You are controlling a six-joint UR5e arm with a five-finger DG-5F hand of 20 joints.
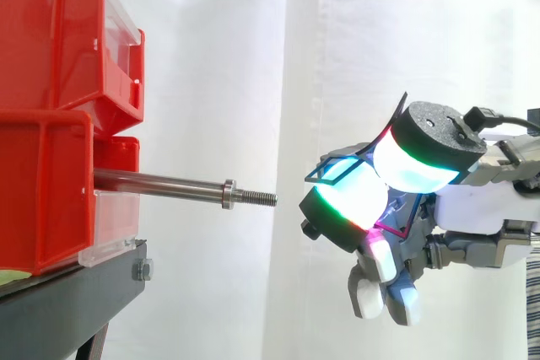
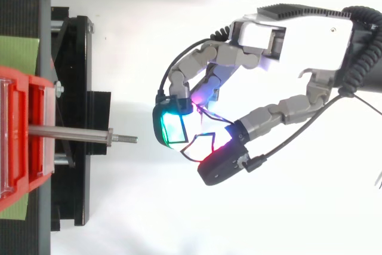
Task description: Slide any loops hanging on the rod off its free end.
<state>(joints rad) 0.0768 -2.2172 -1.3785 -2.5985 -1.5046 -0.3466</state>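
Observation:
A steel rod (image 1: 169,185) sticks out level from the lower red bin toward the right and ends in a nut and a bare threaded tip (image 2: 125,139). Nothing hangs on it. The hand (image 1: 477,204) is a short way right of the tip, level with it. Its fingers and thumb are curled and pinch a thin black loop (image 1: 325,162) between two glowing pads. Part of the loop sticks out toward the rod tip and stays clear of it. From above, the loop (image 2: 203,135) shows as a thin dark line between the pads, and the palm (image 2: 304,43) lies behind them.
Two red bins (image 1: 51,115) are stacked at the left on a black stand (image 1: 76,292). A green sheet (image 2: 18,52) lies beside the bins in the top view. A white curtain (image 1: 253,56) hangs behind, with open space between the rod tip and the hand.

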